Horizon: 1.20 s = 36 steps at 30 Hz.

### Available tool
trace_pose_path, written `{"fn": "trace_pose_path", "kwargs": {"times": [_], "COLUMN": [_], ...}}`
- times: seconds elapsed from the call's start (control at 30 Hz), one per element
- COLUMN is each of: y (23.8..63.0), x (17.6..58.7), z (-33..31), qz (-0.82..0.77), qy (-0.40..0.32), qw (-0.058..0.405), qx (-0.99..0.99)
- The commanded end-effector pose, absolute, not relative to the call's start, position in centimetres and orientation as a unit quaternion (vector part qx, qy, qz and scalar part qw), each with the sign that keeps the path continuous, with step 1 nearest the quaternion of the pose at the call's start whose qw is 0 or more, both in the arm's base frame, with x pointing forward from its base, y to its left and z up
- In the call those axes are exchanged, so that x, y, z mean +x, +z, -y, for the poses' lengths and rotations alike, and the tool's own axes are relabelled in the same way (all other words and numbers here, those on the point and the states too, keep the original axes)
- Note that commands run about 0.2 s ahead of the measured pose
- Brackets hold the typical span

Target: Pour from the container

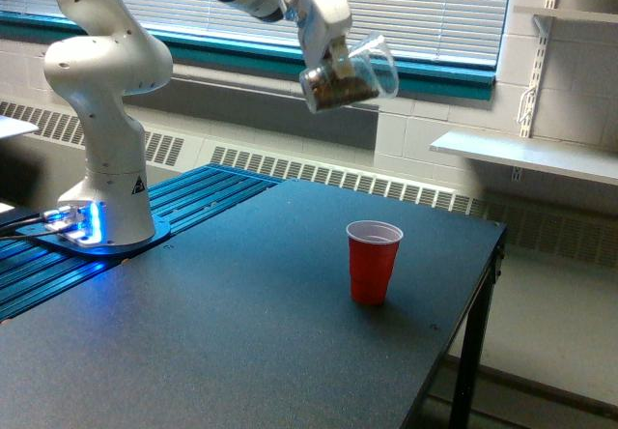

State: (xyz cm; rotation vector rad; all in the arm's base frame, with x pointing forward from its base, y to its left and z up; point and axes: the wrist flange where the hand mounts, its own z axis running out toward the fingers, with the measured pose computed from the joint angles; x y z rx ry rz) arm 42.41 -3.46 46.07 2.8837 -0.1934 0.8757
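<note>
Exterior view: the clear glass mug (350, 73) hangs high in the air, tilted, with dark brown contents settled low inside, well above the red plastic cup (373, 261) and offset toward the exterior view's left of it. The likely fault from here is a spill onto the dark counter (241, 332): the mug is already tipped while not over the cup's narrow mouth, so contents released too early would miss (or topple the light cup). The gripper (326, 54) is clamped on the mug, though its jaws are too indistinct to judge their spread.
</note>
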Motion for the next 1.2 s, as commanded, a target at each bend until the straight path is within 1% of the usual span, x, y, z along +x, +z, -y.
{"fn": "trace_pose_path", "kwargs": {"times": [0.03, 0.5, 1.2], "y": [45.0, 42.1, 39.8], "x": [41.6, 40.5, 40.9], "z": [3.1, 2.0, -0.2], "qz": [0.066, 0.069, 0.077], "qy": [0.282, 0.250, 0.215], "qw": [0.067, 0.085, 0.130], "qx": [0.955, 0.962, 0.965]}}
